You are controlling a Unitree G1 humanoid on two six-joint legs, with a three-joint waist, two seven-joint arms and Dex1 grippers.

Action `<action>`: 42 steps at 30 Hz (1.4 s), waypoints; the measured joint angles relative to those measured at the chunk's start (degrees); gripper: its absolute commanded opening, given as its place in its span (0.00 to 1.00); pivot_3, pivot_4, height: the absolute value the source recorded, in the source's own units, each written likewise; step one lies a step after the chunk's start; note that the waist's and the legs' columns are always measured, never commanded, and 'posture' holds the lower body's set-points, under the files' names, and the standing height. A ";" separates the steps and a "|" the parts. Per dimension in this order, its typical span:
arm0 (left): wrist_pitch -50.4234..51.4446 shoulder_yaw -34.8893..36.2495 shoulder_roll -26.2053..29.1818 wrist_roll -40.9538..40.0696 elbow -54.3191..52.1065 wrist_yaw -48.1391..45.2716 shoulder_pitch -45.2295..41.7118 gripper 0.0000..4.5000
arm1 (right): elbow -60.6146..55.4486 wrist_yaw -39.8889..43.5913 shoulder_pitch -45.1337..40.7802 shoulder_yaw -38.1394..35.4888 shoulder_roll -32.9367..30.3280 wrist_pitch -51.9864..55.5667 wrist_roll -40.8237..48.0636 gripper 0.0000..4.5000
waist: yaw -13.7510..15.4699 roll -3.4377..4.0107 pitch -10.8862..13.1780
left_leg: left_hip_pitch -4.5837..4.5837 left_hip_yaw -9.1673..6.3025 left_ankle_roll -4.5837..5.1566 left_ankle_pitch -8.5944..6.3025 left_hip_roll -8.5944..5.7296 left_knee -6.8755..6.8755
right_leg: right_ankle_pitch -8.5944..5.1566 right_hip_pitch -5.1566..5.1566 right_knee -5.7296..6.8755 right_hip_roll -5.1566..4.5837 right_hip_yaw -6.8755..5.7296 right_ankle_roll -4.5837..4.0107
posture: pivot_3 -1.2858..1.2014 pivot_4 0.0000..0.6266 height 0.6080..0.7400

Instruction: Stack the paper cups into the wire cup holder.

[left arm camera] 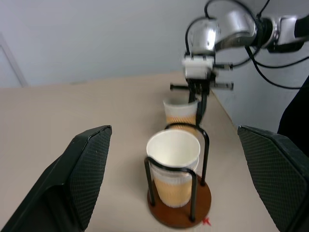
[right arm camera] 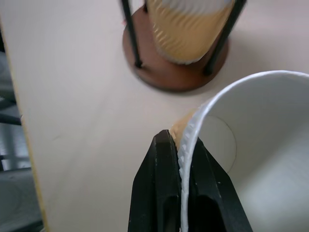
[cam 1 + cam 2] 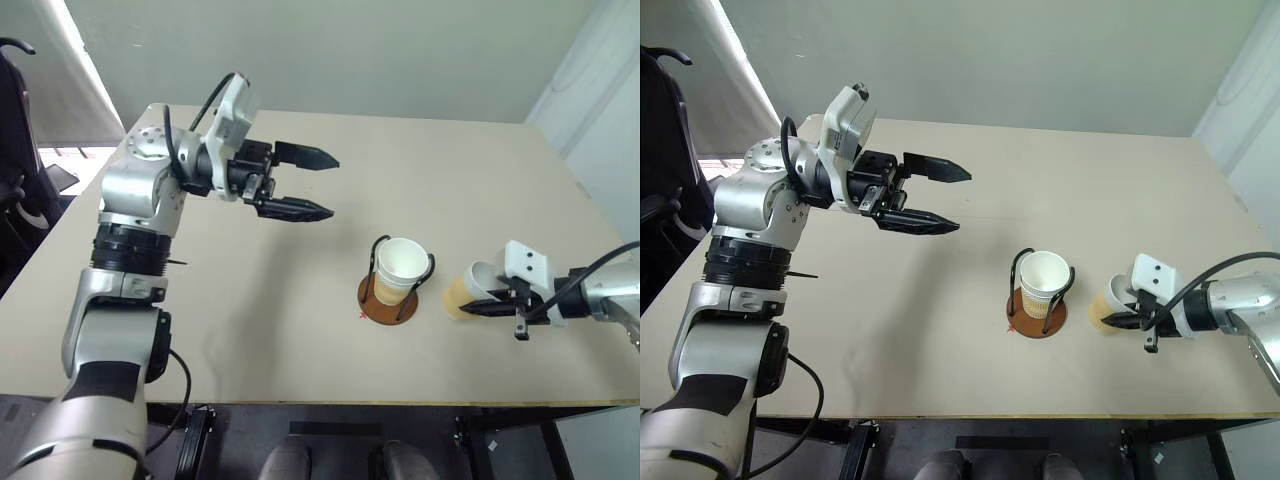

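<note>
- The right gripper, two black fingers, is pinched on the rolled white rim of a pale tan tapered paper cup: one finger inside the wall, one outside, as the right wrist view shows.
- That gripped cup sits near the table's front right corner, tilted, with its mouth leaning towards the gripper and its tan base towards the holder.
- Just beside it, towards the robot's left, stands the wire cup holder, a round reddish-brown disc with two thin black upright wire loops. A cup already sits upright in it, white mouth up, its rim a little above the loop tops.
- The coming move turns on this: the holder lies a short way left of the gripped cup, and its axis is vertical. By my judgement, the tilted cup must be lifted, brought upright and lowered mouth-up into the seated cup.
- The right arm is much the nearer; the two cups are close but apart.
- Farther back and well to the left, the left gripper hangs above the beige tabletop with fingers spread wide, holding nothing, pointing across towards the holder.
</note>
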 measured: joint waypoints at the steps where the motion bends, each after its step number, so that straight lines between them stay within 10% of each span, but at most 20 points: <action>1: 0.00 -0.40 0.39 -0.04 -0.01 -0.01 0.22 1.00 | 0.41 0.06 -1.27 0.00 0.05 0.38 0.07 0.01 | -0.01 0.00 0.00 | 0.00 0.00 0.00 0.00 0.00 0.00 | 0.00 -0.01 0.00 0.00 0.00 0.00 | 0.52 0.24 1.00; 16: -0.96 -3.81 4.05 -1.01 -0.47 -0.05 1.18 1.00 | 4.66 1.36 -22.11 0.13 0.95 3.66 0.70 0.01 | -0.25 0.06 0.04 | -0.02 0.00 0.00 0.00 0.01 -0.12 | -0.01 -0.12 -0.05 -0.05 0.01 -0.08 | 0.52 0.24 1.00; 42: -2.13 -5.23 4.13 -1.04 0.13 -0.09 1.10 1.00 | -1.41 2.39 -26.23 6.77 7.22 9.30 4.04 0.01 | -0.39 0.09 0.06 | -0.05 -0.01 0.00 0.00 0.01 -0.21 | -0.03 -0.18 -0.07 -0.10 0.02 -0.13 | 0.52 0.24 1.00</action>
